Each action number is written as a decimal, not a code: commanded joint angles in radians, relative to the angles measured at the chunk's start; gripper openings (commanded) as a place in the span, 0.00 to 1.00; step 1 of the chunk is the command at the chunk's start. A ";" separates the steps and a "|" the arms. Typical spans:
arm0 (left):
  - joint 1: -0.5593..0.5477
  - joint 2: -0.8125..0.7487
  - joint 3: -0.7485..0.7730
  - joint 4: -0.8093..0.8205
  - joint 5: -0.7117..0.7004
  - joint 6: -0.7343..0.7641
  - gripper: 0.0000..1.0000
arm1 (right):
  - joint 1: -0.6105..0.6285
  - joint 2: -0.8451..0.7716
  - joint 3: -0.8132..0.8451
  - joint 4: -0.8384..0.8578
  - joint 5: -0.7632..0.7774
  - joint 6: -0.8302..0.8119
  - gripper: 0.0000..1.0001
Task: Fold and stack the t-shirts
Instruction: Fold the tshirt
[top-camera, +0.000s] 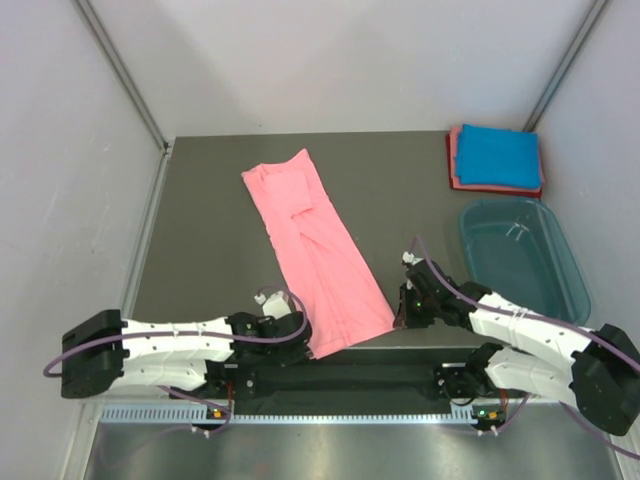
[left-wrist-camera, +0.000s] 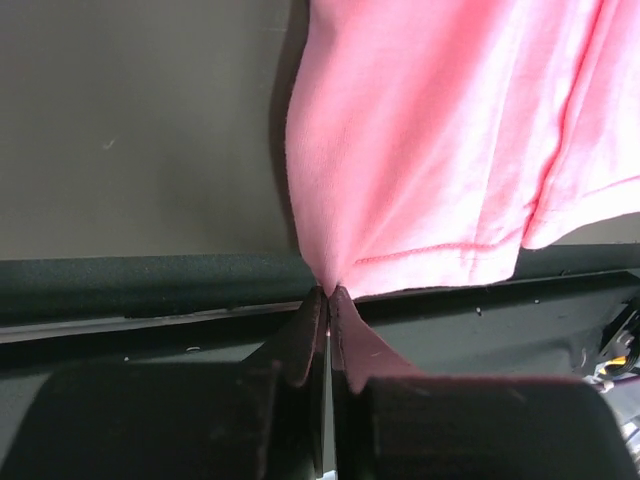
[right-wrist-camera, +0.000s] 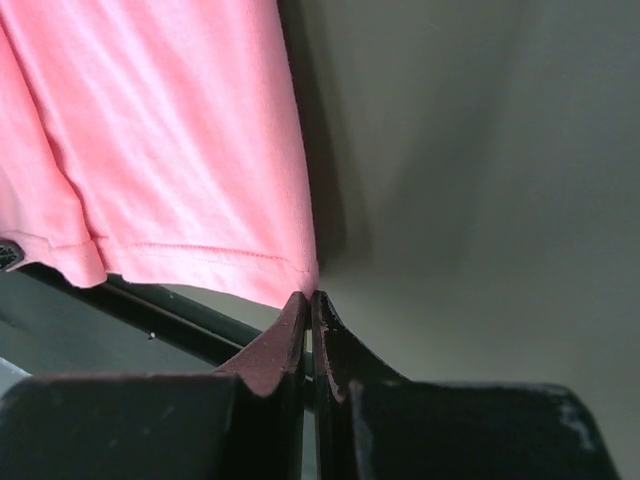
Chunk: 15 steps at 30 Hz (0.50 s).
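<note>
- Pinching shut, the left gripper (left-wrist-camera: 328, 292) is holding its two fingers pressed together with no gap showing, and the near-left hem corner of the salmon-pink t-shirt (left-wrist-camera: 430, 150) is being drawn into a small peak between the tips.
- In the top view this left gripper (top-camera: 300, 325) is sitting low at the near edge of the table (top-camera: 210, 220), left of the middle, right at the shirt's corner.
- The right gripper (right-wrist-camera: 308, 295) is likewise closing its fingers fully together, and the near-right hem corner of the same shirt (right-wrist-camera: 170, 130) is running down into the tips, so it is gripping that corner.
- From above, the right gripper (top-camera: 405, 310) is resting near the table's near edge, just right of the cloth.
- The salmon-pink t-shirt (top-camera: 315, 255) is lying flat as a long narrow strip, folded lengthwise, running on a slant from the near edge between the two grippers up toward the left part of the far edge.
- Its hem end is hanging slightly past the near edge of the table.
- The blue t-shirt (top-camera: 497, 157) is lying folded as a flat rectangle at the far right corner, stacked on the reddish-pink t-shirt (top-camera: 454, 165), whose edges are peeking out at the left and near sides.
- The teal tub (top-camera: 530, 270) is standing along the right edge, just nearer than that stack and well apart from the pink strip.
</note>
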 joint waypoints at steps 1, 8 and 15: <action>-0.005 -0.029 0.030 -0.045 -0.015 -0.043 0.00 | 0.023 -0.029 0.023 -0.029 0.006 0.015 0.00; -0.007 -0.081 0.019 -0.076 0.037 -0.057 0.00 | 0.041 -0.071 0.035 -0.072 0.033 0.047 0.00; -0.030 -0.087 0.043 -0.125 0.046 -0.063 0.00 | 0.119 -0.064 0.041 -0.080 0.081 0.090 0.00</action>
